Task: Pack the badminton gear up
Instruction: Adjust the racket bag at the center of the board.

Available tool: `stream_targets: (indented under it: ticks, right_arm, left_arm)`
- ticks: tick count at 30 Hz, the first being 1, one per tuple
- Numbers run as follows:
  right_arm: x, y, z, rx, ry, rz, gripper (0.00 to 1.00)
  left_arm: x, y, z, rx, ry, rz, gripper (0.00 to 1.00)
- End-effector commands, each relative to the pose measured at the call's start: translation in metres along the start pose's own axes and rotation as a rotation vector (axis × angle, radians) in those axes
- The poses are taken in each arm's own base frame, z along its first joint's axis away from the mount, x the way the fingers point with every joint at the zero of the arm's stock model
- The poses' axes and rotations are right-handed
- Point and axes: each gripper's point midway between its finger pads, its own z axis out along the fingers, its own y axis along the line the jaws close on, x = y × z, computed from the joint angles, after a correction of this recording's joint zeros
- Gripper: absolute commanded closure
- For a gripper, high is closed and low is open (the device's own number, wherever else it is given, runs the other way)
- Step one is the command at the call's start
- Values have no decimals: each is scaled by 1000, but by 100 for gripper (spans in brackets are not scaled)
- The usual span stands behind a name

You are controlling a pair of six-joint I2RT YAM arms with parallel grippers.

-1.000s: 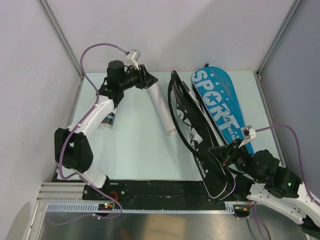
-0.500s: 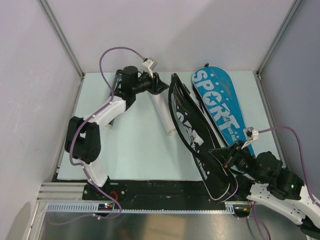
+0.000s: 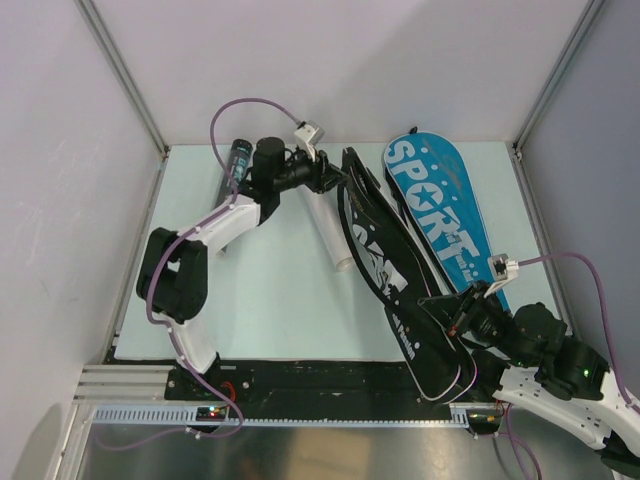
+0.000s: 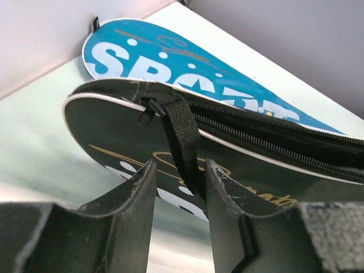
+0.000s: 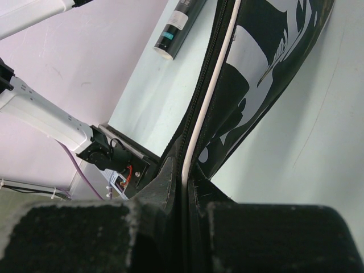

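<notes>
On the table's right half: bag, long, black and racket-shaped. It runs from far-centre to the near-right corner. Its black shell is lifted beside a separate blue bag, which lies flat to the right. Zip open along the seam.

Handling: judged light, soft and floppy. Thin fabric will sag between holds, so both ends want support. Piping on the rim gives a thin, firm edge. Strap at the far tip is the natural hold. The printed face looks slick and would likely slip in a flat pinch.

Right claw: pressed together on the piping at the near end.

Left claw: fingers apart, one each side of the strap, not pinching it as far as shows.

Other gear: black tube, far left, beside the left arm. White tube, just left of the bag, near the left claw. Both look stiff and apt to roll. Rackets, shuttlecocks: none in view.

Room: far wall close behind the bag's tip; right wall near the blue bag. Open room lies near-left and centre. White tube crowds the bag's left edge.
</notes>
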Motion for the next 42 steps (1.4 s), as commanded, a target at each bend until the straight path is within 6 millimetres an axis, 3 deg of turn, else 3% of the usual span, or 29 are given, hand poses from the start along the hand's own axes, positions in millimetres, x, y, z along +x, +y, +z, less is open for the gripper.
stream_targets:
  ticks: [1,5,10,15,19,23,27,31,34,38,42]
  right_arm:
    - [-62,51,-18,-181,-200,59,100]
    - [-60,47,-16,-161,-194,43,100]
    - [-57,45,-13,-150,-184,26,100]
    - [-53,46,-11,-155,-169,18,100]
    - [-44,46,-5,-161,-135,9,100]
    - [-28,45,6,-161,-71,-2,100]
    - [-21,46,11,-162,-40,-20,100]
    - [-25,49,8,-179,-58,-22,100]
    - [-28,49,5,-186,-73,-16,100]
    - [-28,50,4,-189,-74,-14,100]
    - [-29,50,3,-192,-78,-19,100]
  left_arm:
    - [-8,-21,-3,80,-31,-53,57]
    - [-5,-52,-6,220,5,-212,58]
    - [-24,-109,-21,403,16,-237,59]
    - [-63,-156,-22,531,-22,-226,57]
    - [-105,-177,-17,571,-91,-205,56]
    - [-141,-172,-5,530,-169,-242,53]
    - [-147,-157,15,480,-191,-325,52]
    - [-133,-138,31,430,-165,-443,51]
    - [-117,-118,36,372,-133,-573,42]
    - [-99,-100,34,322,-86,-685,36]
    - [-97,-101,20,293,-99,-640,34]
